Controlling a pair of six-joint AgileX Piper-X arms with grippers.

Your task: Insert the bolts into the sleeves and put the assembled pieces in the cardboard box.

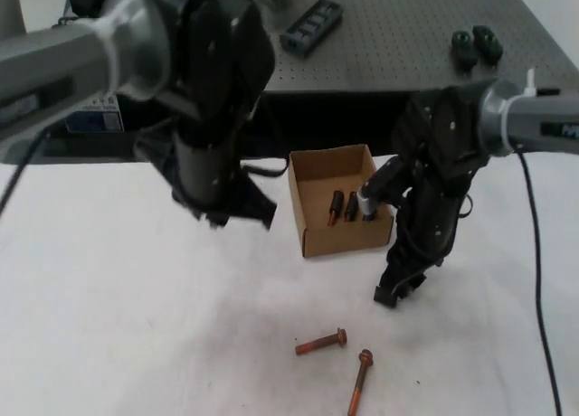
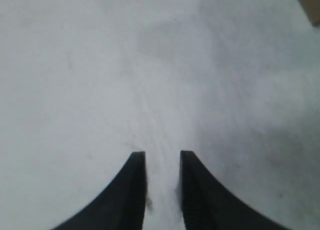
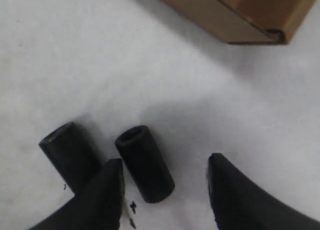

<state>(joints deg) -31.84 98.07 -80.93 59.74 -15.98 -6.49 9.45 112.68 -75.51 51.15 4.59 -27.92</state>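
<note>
Looks half done, with three assembled pieces (image 1: 336, 208) inside the brown cardboard box (image 1: 348, 238), two coppery metal bolts (image 1: 321, 342) in front of it, two black cylindrical sleeves (image 3: 145, 162) near it beneath the spread right gripper (image 3: 164, 162), left gripper (image 2: 162, 157) narrowly parted, empty.

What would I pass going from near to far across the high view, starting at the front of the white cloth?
Two loose bolts → cardboard box → black tray on the perforated bench.
</note>
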